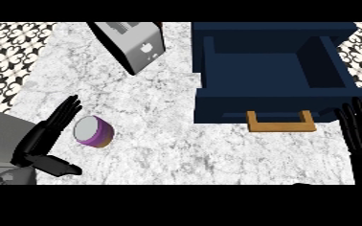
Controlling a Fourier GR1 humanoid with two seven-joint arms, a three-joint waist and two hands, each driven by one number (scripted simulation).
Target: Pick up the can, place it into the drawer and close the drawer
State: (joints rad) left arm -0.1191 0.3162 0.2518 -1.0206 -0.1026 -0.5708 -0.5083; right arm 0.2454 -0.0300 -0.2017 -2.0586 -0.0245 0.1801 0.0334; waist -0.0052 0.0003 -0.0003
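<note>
Up top, the marbled tabletop (pixel 184 124) carries a navy drawer (pixel 272 72), pulled open with nothing inside, its wooden handle (pixel 280 122) facing forward. A silver toaster (pixel 134 45) stands left. The purple can (pixel 93 130) sits upright just beside the left hand (pixel 46 136), fingers straight and released. The right hand (pixel 351 127) rests at the edge, fingers relaxed.
</note>
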